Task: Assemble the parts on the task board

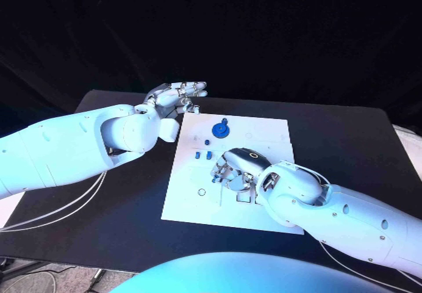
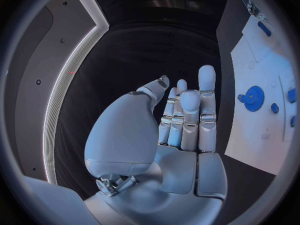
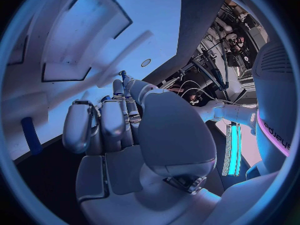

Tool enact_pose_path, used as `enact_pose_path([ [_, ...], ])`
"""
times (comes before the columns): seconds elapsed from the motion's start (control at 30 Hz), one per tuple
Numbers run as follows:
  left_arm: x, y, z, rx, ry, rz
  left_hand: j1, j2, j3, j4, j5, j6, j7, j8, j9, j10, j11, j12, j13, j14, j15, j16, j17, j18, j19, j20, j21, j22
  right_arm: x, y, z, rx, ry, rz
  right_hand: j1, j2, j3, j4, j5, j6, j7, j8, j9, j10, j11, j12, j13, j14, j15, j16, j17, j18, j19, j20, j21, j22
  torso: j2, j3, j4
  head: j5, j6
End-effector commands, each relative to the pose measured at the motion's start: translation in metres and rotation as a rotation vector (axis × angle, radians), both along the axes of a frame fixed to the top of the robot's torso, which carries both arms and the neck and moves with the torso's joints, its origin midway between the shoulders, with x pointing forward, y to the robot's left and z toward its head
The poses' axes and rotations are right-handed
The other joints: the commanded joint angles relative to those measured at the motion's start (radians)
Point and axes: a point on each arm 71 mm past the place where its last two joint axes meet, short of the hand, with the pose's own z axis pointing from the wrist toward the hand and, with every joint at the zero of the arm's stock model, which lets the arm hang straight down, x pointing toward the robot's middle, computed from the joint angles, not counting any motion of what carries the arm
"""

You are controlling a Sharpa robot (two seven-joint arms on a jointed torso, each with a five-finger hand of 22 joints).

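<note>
The left hand [image 1: 178,94] floats past the task board's [image 1: 264,131] far left corner, fingers straight, holding nothing. The right hand [image 1: 236,168] hovers over the middle of the board; I cannot tell if it holds anything.

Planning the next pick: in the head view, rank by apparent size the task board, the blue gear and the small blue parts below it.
1. task board
2. blue gear
3. small blue parts, each alike

The right hand [image 3: 119,135] rises over the white task board [image 3: 147,20], its fingers [image 3: 78,125] curled in toward the board's surface. A small blue part [image 3: 123,75] shows at the fingertips, though whether it is pinched cannot be told. Dark rectangular recesses [image 3: 94,15] are cut into the board. A long blue part [image 3: 29,134] lies near the board's edge beside the fingers.
</note>
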Motion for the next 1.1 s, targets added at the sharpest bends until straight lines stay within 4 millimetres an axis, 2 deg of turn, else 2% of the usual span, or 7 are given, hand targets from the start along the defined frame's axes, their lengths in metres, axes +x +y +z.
enact_pose_path([
  [0.03, -0.0009, -0.003, 0.0009, -0.008, -0.007, -0.025, 0.002, 0.003, -0.005, 0.001, 0.003, -0.008, 0.002, 0.0, 0.0, -0.008, -0.002, 0.004, 0.001, -0.008, -0.001, -0.002, -0.001, 0.015, -0.01, 0.0, -0.003, -0.001, 0.0, -0.0001, -0.0017, -0.041, -0.02, -0.005, -0.002, 0.005, 0.001, -0.004, 0.004, 0.003, 0.008, 0.001, 0.001, -0.003, 0.0, -0.004, 0.001, 0.026, -0.005, 0.002, 0.0, -0.007, 0.005, 0.0, 0.0, 0.001, 0.0, 0.0, 0.0006, -0.001, -0.001],
  [0.43, -0.0011, -0.0038, 0.0006, -0.006, -0.004, -0.033, 0.002, 0.003, -0.005, 0.001, 0.003, -0.008, 0.002, 0.0, 0.0, -0.008, -0.002, 0.004, 0.001, -0.008, -0.001, -0.002, -0.001, 0.015, -0.01, 0.0, -0.003, -0.001, -0.0004, 0.0029, -0.0033, -0.075, -0.018, 0.003, -0.003, 0.006, 0.002, -0.005, 0.006, 0.003, 0.008, 0.001, 0.001, -0.002, 0.0, -0.004, 0.001, 0.027, -0.005, 0.005, 0.004, -0.007, 0.006, 0.0, 0.001, 0.004, 0.0, -0.0006, -0.0004, -0.002, -0.002],
  [0.6, -0.0013, -0.0047, 0.0006, -0.005, -0.004, -0.036, 0.002, 0.003, -0.005, 0.001, 0.003, -0.008, 0.002, 0.0, 0.0, -0.008, -0.002, 0.004, 0.001, -0.008, -0.001, -0.002, -0.001, 0.015, -0.01, 0.0, -0.003, -0.001, -0.0016, 0.0057, -0.005, -0.099, -0.006, 0.018, -0.003, 0.005, 0.002, -0.006, 0.007, 0.003, 0.008, 0.001, 0.001, -0.002, 0.0, -0.004, 0.001, 0.027, -0.005, 0.004, 0.002, -0.007, 0.006, 0.0, 0.001, 0.004, 0.0, -0.0008, 0.0029, 0.0, -0.003],
  [0.8, -0.0013, -0.0042, 0.0005, -0.002, -0.003, -0.036, 0.001, 0.004, -0.007, 0.002, 0.003, -0.01, 0.002, 0.001, 0.0, -0.011, -0.002, 0.007, 0.002, -0.009, -0.001, -0.002, -0.003, 0.015, -0.011, 0.001, -0.006, -0.003, -0.0036, 0.0086, -0.0072, -0.124, 0.003, 0.032, -0.005, 0.004, 0.002, -0.007, 0.007, 0.003, 0.008, 0.001, 0.001, -0.002, 0.0, -0.005, 0.001, 0.027, -0.004, 0.004, 0.001, -0.007, 0.006, 0.001, 0.001, 0.003, 0.0, -0.001, -0.0002, 0.004, -0.003],
  [1.0, -0.0016, -0.0047, 0.0003, -0.003, 0.0, -0.041, 0.001, 0.004, -0.008, 0.002, 0.003, -0.01, 0.003, 0.001, 0.0, -0.012, -0.002, 0.008, 0.002, -0.01, -0.001, -0.002, -0.004, 0.016, -0.011, 0.001, -0.008, -0.004, -0.0033, 0.0086, -0.0086, -0.145, -0.003, 0.023, -0.015, -0.001, -0.003, -0.008, 0.008, 0.0, 0.009, -0.001, 0.001, -0.005, 0.002, -0.008, 0.001, 0.027, -0.002, 0.006, 0.001, -0.007, 0.005, 0.002, 0.0, 0.002, 0.0, -0.0008, -0.0002, 0.002, -0.003],
  [1.07, -0.0016, -0.0049, 0.0003, -0.003, 0.0, -0.042, 0.001, 0.004, -0.009, 0.002, 0.003, -0.011, 0.003, 0.001, 0.0, -0.012, -0.002, 0.008, 0.002, -0.01, -0.001, -0.002, -0.004, 0.016, -0.011, 0.001, -0.008, -0.004, -0.003, 0.0082, -0.0088, -0.146, -0.006, 0.02, -0.025, -0.008, -0.003, -0.008, 0.01, -0.02, 0.016, -0.009, -0.003, -0.03, 0.008, -0.013, -0.002, 0.026, 0.003, 0.007, 0.001, -0.006, 0.002, 0.004, -0.002, -0.003, -0.001, -0.0007, -0.0002, 0.002, -0.003],
  [1.1, -0.0017, -0.0049, 0.0003, -0.002, 0.001, -0.043, 0.0, 0.005, -0.01, 0.002, 0.003, -0.011, 0.003, 0.002, 0.0, -0.013, -0.002, 0.009, 0.002, -0.01, -0.001, -0.002, -0.004, 0.016, -0.011, 0.001, -0.009, -0.005, -0.0029, 0.0079, -0.0089, -0.146, -0.007, 0.019, -0.032, -0.017, -0.001, -0.008, 0.013, -0.049, 0.026, -0.012, -0.01, -0.067, 0.018, -0.014, -0.004, 0.024, 0.01, 0.004, -0.006, -0.004, -0.006, 0.009, -0.011, -0.018, -0.001, -0.0008, 0.0, 0.002, -0.003],
])
